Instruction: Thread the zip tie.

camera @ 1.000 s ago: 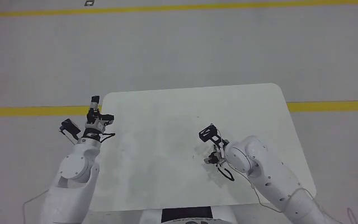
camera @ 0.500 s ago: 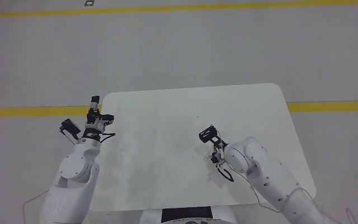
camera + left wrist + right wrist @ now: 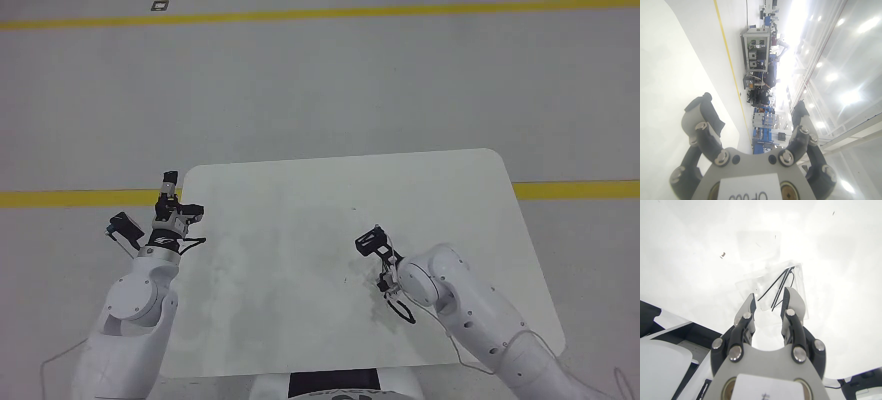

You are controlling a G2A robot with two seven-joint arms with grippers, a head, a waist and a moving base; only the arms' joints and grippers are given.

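Where zip ties (image 3: 779,290) lie, tails face right tool (image 3: 769,292).

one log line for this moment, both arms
right pincer open over zip ties on clear tray, none gripped | left pincer open, empty, by table edge | threading not started

My white tabletop (image 3: 290,195) has rounded corners; a clear sleeve (image 3: 751,283) lies flat on it, a dark speck (image 3: 722,255) nearby. Yellow lines (image 3: 60,197) cross the grey floor (image 3: 300,90). A metal-framed cabinet (image 3: 757,49) stands far off.
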